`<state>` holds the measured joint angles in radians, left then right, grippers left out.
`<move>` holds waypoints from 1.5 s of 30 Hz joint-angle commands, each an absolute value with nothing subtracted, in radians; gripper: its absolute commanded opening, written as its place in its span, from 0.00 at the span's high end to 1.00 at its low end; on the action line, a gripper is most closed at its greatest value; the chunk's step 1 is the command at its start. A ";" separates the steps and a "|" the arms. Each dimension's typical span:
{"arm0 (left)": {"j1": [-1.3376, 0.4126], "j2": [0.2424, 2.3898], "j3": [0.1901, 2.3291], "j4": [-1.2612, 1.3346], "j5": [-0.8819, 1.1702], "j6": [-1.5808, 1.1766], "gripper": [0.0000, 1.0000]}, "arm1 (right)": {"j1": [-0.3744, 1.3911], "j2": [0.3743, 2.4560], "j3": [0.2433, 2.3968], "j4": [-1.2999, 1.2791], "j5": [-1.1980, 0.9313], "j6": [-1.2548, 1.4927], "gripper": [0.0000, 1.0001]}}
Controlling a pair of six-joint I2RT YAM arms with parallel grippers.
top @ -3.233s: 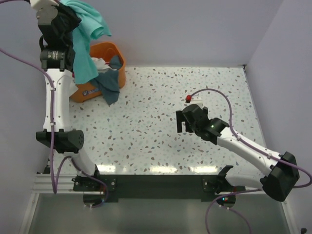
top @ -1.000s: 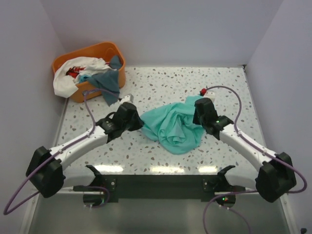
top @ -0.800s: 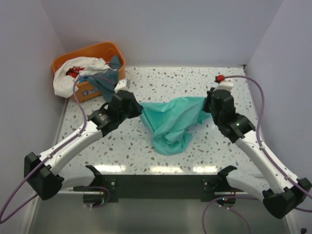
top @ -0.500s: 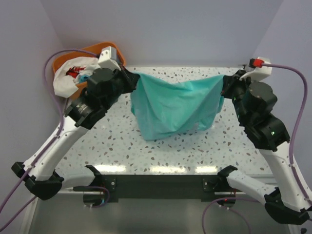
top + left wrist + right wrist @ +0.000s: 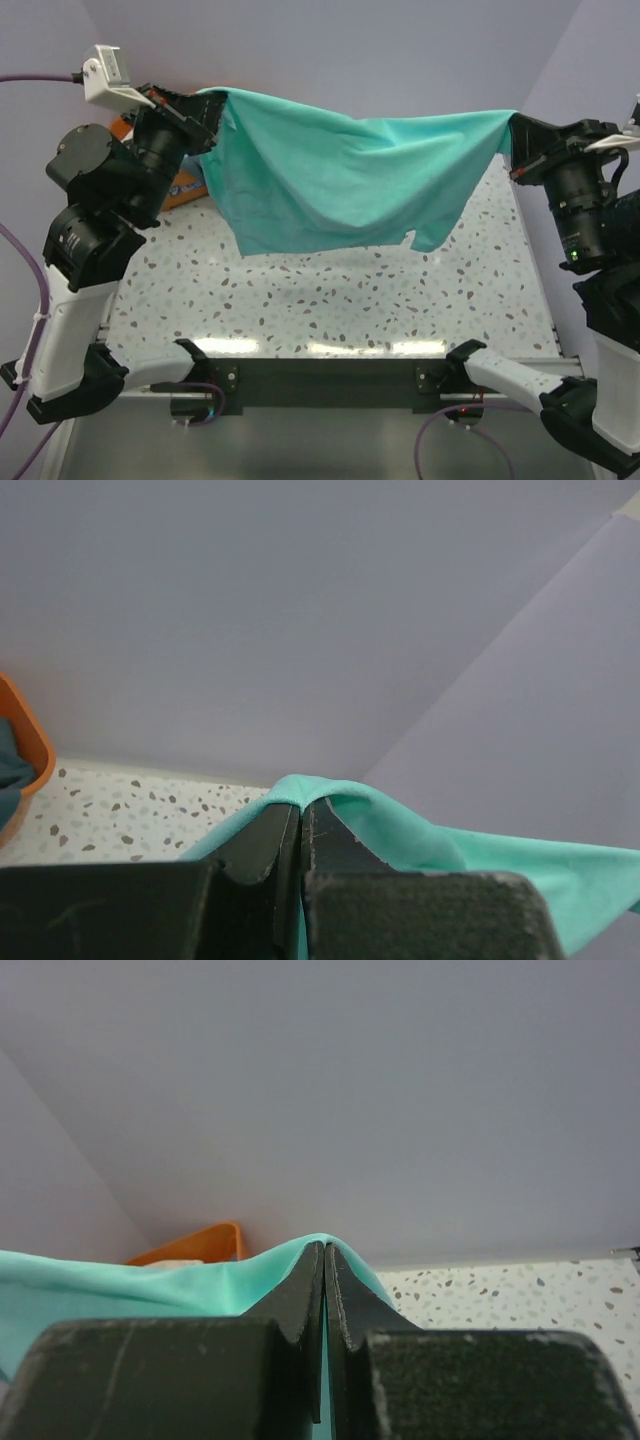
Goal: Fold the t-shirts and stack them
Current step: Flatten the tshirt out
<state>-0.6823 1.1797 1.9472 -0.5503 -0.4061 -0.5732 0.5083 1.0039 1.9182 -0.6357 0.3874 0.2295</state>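
A light turquoise t-shirt (image 5: 340,180) hangs stretched in the air between my two grippers, high above the speckled table (image 5: 330,300). My left gripper (image 5: 205,105) is shut on its left end, and my right gripper (image 5: 513,143) is shut on its right end. In the left wrist view the cloth (image 5: 420,830) drapes over the closed left gripper (image 5: 300,805). The right wrist view shows the same cloth (image 5: 150,1280) folded over the closed right gripper (image 5: 325,1250). The shirt's lower edge sags toward the table without touching it.
The orange basket (image 5: 180,185) stands at the back left, mostly hidden behind my left arm and the shirt; its rim (image 5: 200,1240) also shows in the right wrist view. Lilac walls close in the back and both sides.
Both arms have lifted and drawn apart, raising the turquoise t-shirt off the table and spreading it wide in the air. Both grippers stayed shut on it.
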 commanded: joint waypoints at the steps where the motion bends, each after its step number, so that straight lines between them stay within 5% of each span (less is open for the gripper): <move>1: -0.686 1.201 1.947 -0.586 -0.513 -0.537 1.00 | 0.503 1.026 1.918 -0.655 0.362 0.187 1.00; 6: -0.669 1.339 1.952 -0.650 -0.730 -0.567 1.00 | 0.505 1.106 1.833 -0.591 0.544 0.137 1.00; 10: -0.412 1.506 2.055 -0.706 -0.456 -0.621 1.00 | 0.499 1.263 1.908 -0.517 0.600 0.057 1.00; 17: -0.353 1.668 2.324 -0.681 -0.238 -0.592 1.00 | 0.453 1.451 2.236 -0.546 0.644 -0.025 1.00; 33: -0.354 1.295 2.003 -0.666 -0.117 -0.629 1.00 | 0.454 1.111 2.002 -0.609 0.546 0.121 1.00; 40: -0.353 1.356 2.000 -0.733 -0.175 -0.615 1.00 | 0.453 1.129 1.948 -0.655 0.655 0.133 1.00; 45: -0.350 1.457 1.737 -0.657 -0.235 -0.652 0.99 | 0.442 1.193 1.618 -0.594 0.793 0.196 1.00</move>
